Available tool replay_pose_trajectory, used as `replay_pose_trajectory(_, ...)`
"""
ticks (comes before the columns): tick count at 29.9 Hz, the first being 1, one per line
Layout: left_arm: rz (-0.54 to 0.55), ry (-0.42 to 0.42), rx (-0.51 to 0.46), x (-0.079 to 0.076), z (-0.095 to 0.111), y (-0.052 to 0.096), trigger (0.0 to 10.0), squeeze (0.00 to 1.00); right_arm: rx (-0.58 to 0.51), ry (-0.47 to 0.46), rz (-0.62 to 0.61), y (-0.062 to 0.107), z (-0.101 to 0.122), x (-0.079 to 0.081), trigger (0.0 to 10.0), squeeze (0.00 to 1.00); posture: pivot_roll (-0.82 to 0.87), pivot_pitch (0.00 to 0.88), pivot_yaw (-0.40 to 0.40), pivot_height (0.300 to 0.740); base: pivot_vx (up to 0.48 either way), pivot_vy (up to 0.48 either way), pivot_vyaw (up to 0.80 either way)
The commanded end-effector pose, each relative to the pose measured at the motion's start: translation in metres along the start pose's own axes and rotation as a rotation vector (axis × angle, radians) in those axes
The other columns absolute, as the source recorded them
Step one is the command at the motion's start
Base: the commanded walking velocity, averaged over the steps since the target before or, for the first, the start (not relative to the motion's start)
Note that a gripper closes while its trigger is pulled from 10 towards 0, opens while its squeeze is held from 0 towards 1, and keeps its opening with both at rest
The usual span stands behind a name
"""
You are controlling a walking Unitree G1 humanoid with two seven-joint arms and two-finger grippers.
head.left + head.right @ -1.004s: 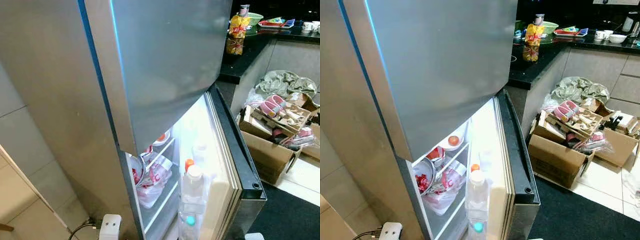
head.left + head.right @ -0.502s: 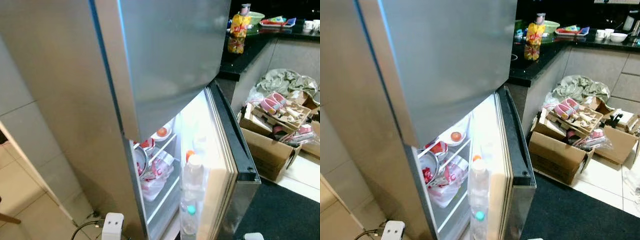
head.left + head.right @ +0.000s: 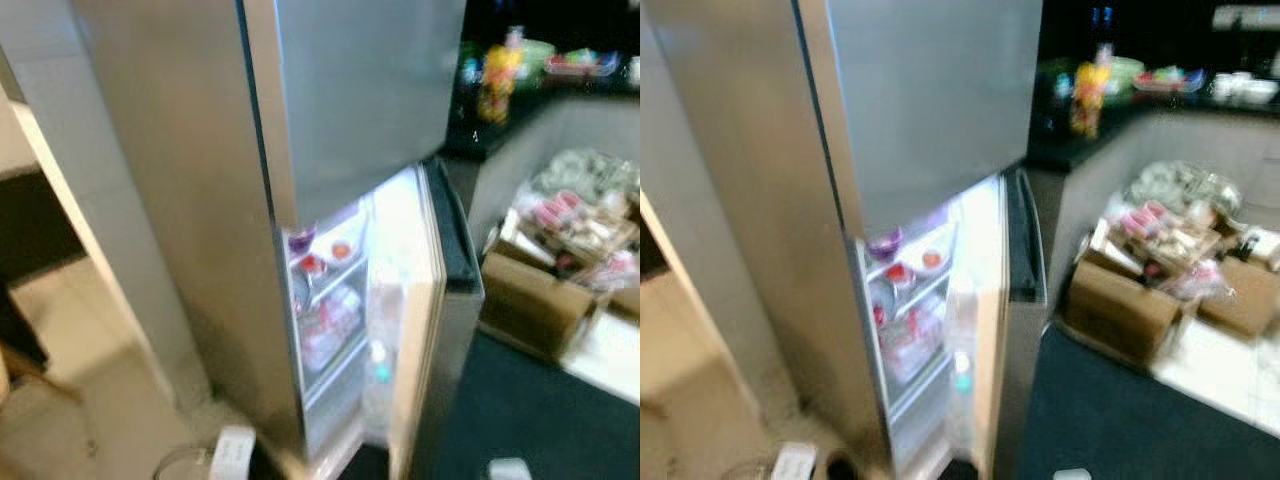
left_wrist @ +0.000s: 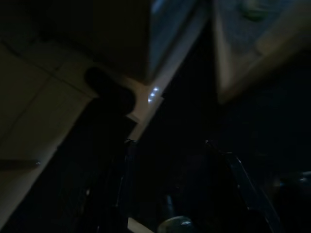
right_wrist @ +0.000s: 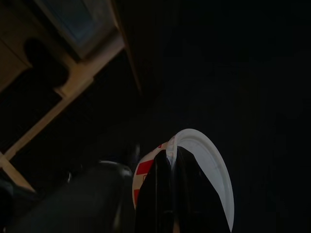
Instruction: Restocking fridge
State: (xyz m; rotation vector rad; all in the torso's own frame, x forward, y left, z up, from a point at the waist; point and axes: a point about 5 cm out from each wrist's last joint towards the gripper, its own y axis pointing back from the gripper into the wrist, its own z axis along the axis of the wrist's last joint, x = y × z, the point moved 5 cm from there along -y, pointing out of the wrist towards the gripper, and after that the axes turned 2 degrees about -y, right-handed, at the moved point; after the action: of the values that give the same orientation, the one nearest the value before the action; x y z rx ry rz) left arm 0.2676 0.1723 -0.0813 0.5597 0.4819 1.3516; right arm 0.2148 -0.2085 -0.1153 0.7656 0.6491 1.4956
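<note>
The silver fridge (image 3: 180, 200) stands before me, its upper door (image 3: 350, 100) closed and its lower door (image 3: 430, 330) swung open to the right. The lit shelves (image 3: 330, 290) hold bowls, red items and a bagged package. A clear bottle (image 3: 378, 375) with a teal cap stands in the door rack. In the dark right wrist view my right gripper (image 5: 170, 162) is shut on the rim of a white container with red stripes (image 5: 209, 165). In the left wrist view my left gripper (image 4: 170, 160) hangs low in the shade near the fridge's base.
A white device (image 3: 232, 455) with a cable is part of my left arm. Open cardboard boxes (image 3: 530, 300) full of clutter stand to the right beside a dark mat (image 3: 540, 410). A black counter (image 3: 500, 110) with bottles and bowls runs behind.
The whole picture has shifted and blurred: the camera has drawn back and turned, so the fridge looks smaller and more floor shows at the left. The fridge contents have not moved.
</note>
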Motion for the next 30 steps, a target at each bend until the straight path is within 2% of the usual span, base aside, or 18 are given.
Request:
replay_pose_trajectory(1,0.008,-0.010,0.021,0.0046,-0.0048,0.0017,10.0,0.00,-0.001,-0.001,0.011,-0.0010,0.0005,0.0043,10.0,0.00,-0.06,0.106,0.024,0.740,0.000,0.000,0.00)
replay_pose_trajectory(6,0.002,-0.018,0.031,0.0045,-0.0058,0.0015,10.0,0.00,0.002,-0.001,0.016,-0.0012,0.0003,0.0053,10.0,0.00,-0.06,0.108,0.023,0.740,0.000,0.000,0.00)
replay_pose_trajectory(13,0.002,0.012,0.039,0.0062,-0.0065,0.0013,10.0,0.00,0.004,0.000,0.017,-0.0013,0.0009,0.0049,10.0,0.00,-0.06,0.105,0.023,0.740,0.000,0.000,0.00)
replay_pose_trajectory(23,0.000,-0.013,0.036,0.0048,-0.0048,0.0007,10.0,0.00,0.004,0.001,0.018,-0.0012,0.0010,0.0044,10.0,0.00,-0.06,0.093,0.025,0.740,0.000,0.000,0.00)
replay_pose_trajectory(30,0.002,-0.020,0.035,0.0055,-0.0035,0.0002,10.0,0.00,-0.010,0.002,0.041,-0.0018,0.0044,0.0079,10.0,0.00,-0.06,0.089,0.027,0.740,0.455,0.000,0.00)
